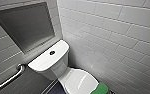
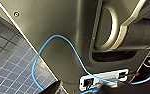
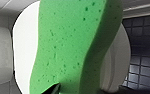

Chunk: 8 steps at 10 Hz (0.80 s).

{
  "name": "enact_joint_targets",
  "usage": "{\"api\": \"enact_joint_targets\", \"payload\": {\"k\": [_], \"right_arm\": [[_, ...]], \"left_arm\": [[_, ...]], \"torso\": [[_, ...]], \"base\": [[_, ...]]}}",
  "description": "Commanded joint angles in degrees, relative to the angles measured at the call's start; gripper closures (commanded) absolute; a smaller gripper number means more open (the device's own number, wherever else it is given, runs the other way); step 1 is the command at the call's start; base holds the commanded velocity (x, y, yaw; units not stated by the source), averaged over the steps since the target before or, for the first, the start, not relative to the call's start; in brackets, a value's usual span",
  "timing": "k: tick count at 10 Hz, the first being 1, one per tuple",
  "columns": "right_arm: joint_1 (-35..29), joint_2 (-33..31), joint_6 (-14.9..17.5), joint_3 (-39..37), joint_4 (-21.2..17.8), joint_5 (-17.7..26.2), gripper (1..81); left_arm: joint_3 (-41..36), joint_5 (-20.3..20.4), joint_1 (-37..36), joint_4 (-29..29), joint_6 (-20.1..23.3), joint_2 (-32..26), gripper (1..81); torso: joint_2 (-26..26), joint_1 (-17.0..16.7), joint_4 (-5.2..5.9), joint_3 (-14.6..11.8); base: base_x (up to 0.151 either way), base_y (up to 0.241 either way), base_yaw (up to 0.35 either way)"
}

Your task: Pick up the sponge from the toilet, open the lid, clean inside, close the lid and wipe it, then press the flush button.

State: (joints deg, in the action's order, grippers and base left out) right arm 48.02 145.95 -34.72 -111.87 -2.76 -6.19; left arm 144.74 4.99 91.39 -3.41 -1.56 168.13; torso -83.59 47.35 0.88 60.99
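The white toilet [image 1: 58, 67] stands in the corner, with the dark round flush button [image 1: 52, 52] in the middle of its tank top. Its lid [image 1: 78, 80] is down. The green sponge [image 1: 100, 88] lies on the lid's front end. In the right wrist view the sponge [image 3: 73, 45] looms very close over the white lid [image 3: 24, 50]. My right gripper [image 3: 82, 88] is open, with dark fingertips [image 3: 55, 88] at either side of the sponge's near end. My left gripper [image 2: 83, 89] is open and holds nothing, hanging beside my own body over the tiled floor [image 2: 11, 67].
White tiled walls close in on the toilet at the right [image 1: 116, 37] and behind. A grey recessed niche [image 1: 26, 25] sits above the tank. A metal grab bar [image 1: 12, 77] runs along the left wall. A blue cable [image 2: 53, 40] loops across my body panel.
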Motion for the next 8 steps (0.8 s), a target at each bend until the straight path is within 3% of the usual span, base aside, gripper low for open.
{"api": "enact_joint_targets", "payload": {"k": [1, 5, 8], "right_arm": [[-6.74, -3.17, -0.7, 2.1, -0.23, 1.62, 1.0], [-8.15, -6.43, -0.44, 7.29, 0.73, 1.53, 1.0], [-8.33, -5.03, -0.7, 5.1, 0.47, 1.53, 1.0]], "left_arm": [[0.63, -4.55, 1.91, -0.19, 0.15, 0.45, 1.0], [0.81, -4.55, 1.73, -0.45, 0.24, 0.98, 1.0], [0.81, -4.63, 1.73, -0.37, 0.24, 0.81, 1.0]], "torso": [[0.0, 0.0, 0.0, 0.0], [0.0, 0.02, 0.0, 0.0], [0.0, 0.02, 0.0, 0.02]], "base": [[0.0, 0.0, 0.0], [0.0, 0.0, 0.0], [0.0, 0.0, 0.0]]}}
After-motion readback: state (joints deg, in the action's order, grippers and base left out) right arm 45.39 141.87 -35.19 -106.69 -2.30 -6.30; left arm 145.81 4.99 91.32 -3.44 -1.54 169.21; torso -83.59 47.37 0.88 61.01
